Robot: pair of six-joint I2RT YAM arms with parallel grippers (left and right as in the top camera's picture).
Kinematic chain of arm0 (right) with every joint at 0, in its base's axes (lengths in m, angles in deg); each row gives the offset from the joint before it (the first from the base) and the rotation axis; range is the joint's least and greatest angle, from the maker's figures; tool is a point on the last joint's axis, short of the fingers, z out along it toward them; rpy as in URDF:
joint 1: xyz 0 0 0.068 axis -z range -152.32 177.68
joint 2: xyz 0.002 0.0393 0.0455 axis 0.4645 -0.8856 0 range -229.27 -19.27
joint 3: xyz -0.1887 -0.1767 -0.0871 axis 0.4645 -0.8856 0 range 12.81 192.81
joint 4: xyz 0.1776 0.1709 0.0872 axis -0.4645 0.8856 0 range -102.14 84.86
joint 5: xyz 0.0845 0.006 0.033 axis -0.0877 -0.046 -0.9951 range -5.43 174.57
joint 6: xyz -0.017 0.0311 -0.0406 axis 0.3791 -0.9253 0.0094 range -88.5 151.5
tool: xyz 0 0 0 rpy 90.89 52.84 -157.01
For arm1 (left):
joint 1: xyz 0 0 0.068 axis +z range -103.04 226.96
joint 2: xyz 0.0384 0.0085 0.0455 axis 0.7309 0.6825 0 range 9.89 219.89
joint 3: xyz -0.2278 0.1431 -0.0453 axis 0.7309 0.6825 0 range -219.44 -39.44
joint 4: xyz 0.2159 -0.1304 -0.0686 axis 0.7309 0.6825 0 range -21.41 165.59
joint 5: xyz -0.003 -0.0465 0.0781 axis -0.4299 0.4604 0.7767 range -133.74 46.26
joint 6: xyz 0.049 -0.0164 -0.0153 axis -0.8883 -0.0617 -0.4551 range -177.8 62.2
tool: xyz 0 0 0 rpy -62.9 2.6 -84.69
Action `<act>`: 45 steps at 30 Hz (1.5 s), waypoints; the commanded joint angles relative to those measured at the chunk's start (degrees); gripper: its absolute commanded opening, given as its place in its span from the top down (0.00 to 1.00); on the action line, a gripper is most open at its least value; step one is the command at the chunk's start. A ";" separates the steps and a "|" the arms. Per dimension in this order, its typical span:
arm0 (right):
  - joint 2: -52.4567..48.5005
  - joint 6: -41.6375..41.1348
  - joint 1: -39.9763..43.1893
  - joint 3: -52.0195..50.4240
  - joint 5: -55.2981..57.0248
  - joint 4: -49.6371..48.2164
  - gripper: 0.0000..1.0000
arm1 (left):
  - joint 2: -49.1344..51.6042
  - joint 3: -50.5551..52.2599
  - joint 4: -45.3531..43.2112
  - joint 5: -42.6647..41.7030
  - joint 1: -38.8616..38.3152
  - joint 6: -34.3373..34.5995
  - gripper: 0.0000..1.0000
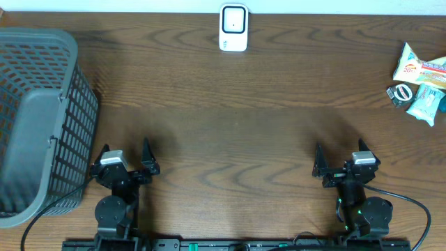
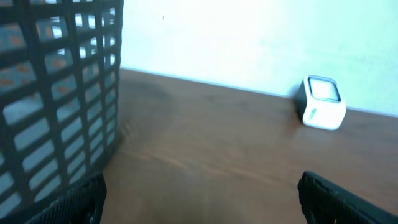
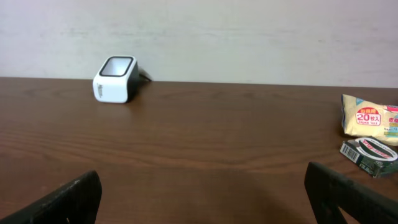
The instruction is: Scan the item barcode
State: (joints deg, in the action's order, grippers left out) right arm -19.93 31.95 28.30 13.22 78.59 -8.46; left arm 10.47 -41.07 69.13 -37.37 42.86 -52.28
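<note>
- Snack packets (image 1: pixel 420 70) lie far right, well apart from the barcode scanner (image 1: pixel 233 28).
- Left gripper (image 1: pixel 125 146) and right gripper (image 1: pixel 339 147): both spread, empty.
- Grey basket (image 1: pixel 80 104) stands left.

scanner (image 1: pixel 233 28): white, dark window, upright, far edge, centre
items: yellow packet (image 1: pixel 420 67), dark pack (image 1: pixel 400 94), teal packet (image 1: pixel 426 104), clustered far right

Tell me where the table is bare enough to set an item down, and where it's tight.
Bare: the wide middle of the table, bordered by the scanner at the back, the basket on the left and the packets on the right. Crowded: the far right corner, where the packets cluster; the basket fills the left edge.
</note>
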 commanded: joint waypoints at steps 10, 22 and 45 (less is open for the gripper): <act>0.39 -0.81 -0.17 -0.04 -0.17 0.26 0.01 | -0.48 1.40 3.26 -1.31 0.94 -2.45 0.02; 0.37 -0.81 -0.17 -0.04 -0.17 0.26 0.01 | -0.50 1.40 3.65 -4.61 2.54 -5.22 0.02; 0.37 -0.81 -0.17 -0.04 -0.17 0.26 0.01 | -0.50 1.40 3.65 -4.94 2.54 -4.79 0.02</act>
State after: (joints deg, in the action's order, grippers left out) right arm -19.93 31.92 28.30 13.22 78.59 -8.46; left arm 10.47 -40.85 70.49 -41.98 45.09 -56.56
